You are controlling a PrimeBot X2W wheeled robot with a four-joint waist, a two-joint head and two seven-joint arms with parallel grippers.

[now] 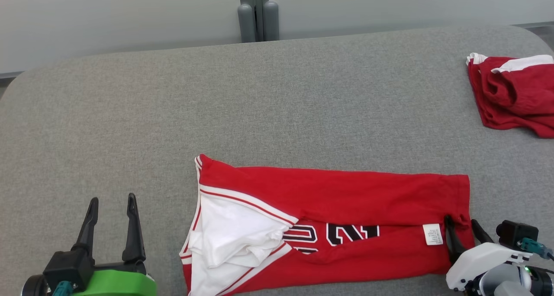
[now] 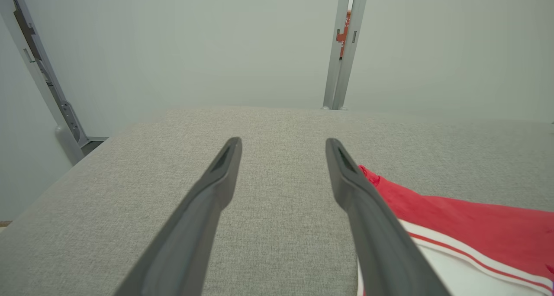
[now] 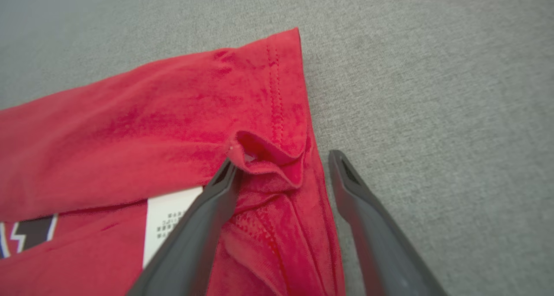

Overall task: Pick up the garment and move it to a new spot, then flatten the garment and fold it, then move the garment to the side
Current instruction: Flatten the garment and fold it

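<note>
The garment (image 1: 346, 196) is a red jersey with white trim and black lettering, lying folded lengthwise along the near edge of the grey surface. Its white inner side (image 1: 233, 235) shows at the left end, a white label (image 1: 433, 234) near the right end. My left gripper (image 1: 111, 203) stands open over bare fabric, left of the jersey's left end (image 2: 454, 226). My right gripper (image 1: 462, 224) is open at the jersey's right hem; in the right wrist view a puckered fold of hem (image 3: 268, 157) lies between its spread fingers (image 3: 199, 226), not pinched.
A second red and white garment (image 1: 515, 92) lies bunched at the far right edge. The grey padded table (image 1: 259, 105) stretches wide behind the jersey. A grey post (image 1: 258, 14) stands at the back against a pale wall.
</note>
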